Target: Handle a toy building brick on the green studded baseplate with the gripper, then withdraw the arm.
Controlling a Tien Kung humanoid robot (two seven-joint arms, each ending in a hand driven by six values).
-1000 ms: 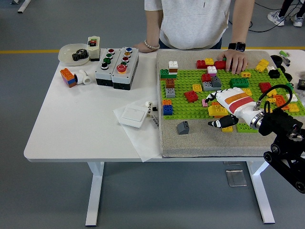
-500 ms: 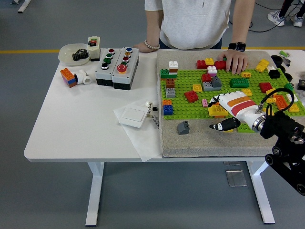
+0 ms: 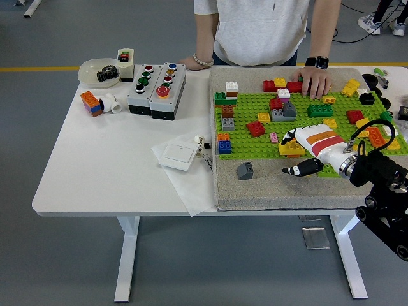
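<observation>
The green studded baseplate (image 3: 255,143) lies on a grey mat and carries several bricks of many colours. My right hand (image 3: 292,153), white with an orange stripe and black fingertips, reaches in from the right over the plate's near right part. Its fingers are spread and hold nothing. The fingertips (image 3: 286,135) lie just above a yellow brick (image 3: 290,149), and the thumb (image 3: 298,169) points left along the plate's near edge. My left arm is out of view.
A loose grey brick (image 3: 245,170) lies on the mat (image 3: 280,194) in front of the plate. A person stands at the far side, one hand (image 3: 314,81) on the mat by a red brick (image 3: 294,86). Button boxes (image 3: 157,89), a white switch (image 3: 178,155) and a bowl (image 3: 99,71) sit left.
My right hand has slid a little to the right and toward the near edge, its thumb dropping lower. A yellow brick by the thumb no longer shows. The person's hands have not moved.
</observation>
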